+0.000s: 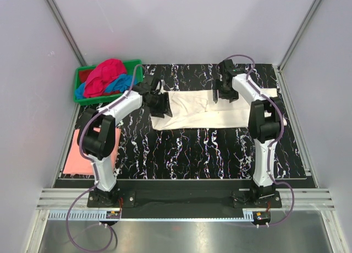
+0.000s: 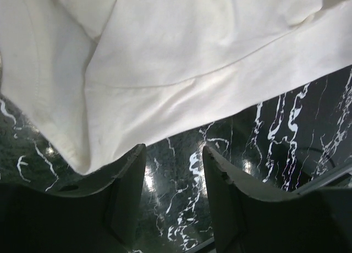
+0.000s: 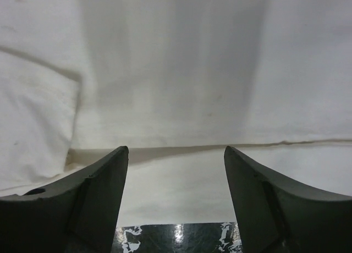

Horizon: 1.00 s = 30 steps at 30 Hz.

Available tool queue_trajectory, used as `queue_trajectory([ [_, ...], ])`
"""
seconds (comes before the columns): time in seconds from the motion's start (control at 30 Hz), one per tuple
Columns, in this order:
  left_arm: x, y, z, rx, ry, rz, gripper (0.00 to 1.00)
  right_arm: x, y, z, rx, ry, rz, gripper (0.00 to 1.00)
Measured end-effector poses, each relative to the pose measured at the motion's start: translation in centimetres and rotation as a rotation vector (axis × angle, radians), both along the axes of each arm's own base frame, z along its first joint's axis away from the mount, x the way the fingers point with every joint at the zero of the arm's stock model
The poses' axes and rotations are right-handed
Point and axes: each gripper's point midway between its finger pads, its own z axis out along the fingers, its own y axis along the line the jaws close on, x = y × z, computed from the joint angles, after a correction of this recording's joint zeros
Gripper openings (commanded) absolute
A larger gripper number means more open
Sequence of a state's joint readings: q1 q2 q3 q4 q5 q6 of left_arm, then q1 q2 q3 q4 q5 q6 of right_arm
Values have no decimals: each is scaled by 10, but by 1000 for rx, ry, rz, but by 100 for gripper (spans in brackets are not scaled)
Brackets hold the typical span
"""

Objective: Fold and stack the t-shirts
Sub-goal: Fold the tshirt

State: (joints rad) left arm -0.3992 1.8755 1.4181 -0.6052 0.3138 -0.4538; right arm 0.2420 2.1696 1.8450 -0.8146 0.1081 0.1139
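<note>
Cream tee [image 1: 203, 114] lies flat on counter [image 1: 192, 154], long axis left-right. Left hand [image 2: 173, 149] at its left end, right hand [image 3: 176, 149] over its far edge; both open, holding nothing.

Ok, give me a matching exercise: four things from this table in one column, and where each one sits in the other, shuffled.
Things:
1 cream t-shirt
2 salmon-pink t-shirt
3 green crate
4 magenta-red t-shirt

Places:
A heaped in the crate
B far left corner of the table
C spread across the middle
D flat at the near left edge

Pairs: 1-C, 2-D, 3-B, 4-A
</note>
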Motion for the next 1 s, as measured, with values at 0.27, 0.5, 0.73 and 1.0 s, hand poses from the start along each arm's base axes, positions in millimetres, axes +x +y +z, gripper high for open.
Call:
queue_trajectory([
  [0.27, 30, -34, -26, 33, 11, 72, 42, 6, -72, -39, -18, 92, -160, 78],
  [0.5, 61, -54, -58, 136, 24, 113, 42, 3, -82, -50, -33, 109, -191, 79],
  [0.73, 106, -46, -59, 226, -17, 110, 46, -38, -77, -52, 15, 128, -254, 83],
  [1.0, 133, -33, -59, 263, -88, -29, 49, -141, -41, -51, 160, 252, -321, 100],
])
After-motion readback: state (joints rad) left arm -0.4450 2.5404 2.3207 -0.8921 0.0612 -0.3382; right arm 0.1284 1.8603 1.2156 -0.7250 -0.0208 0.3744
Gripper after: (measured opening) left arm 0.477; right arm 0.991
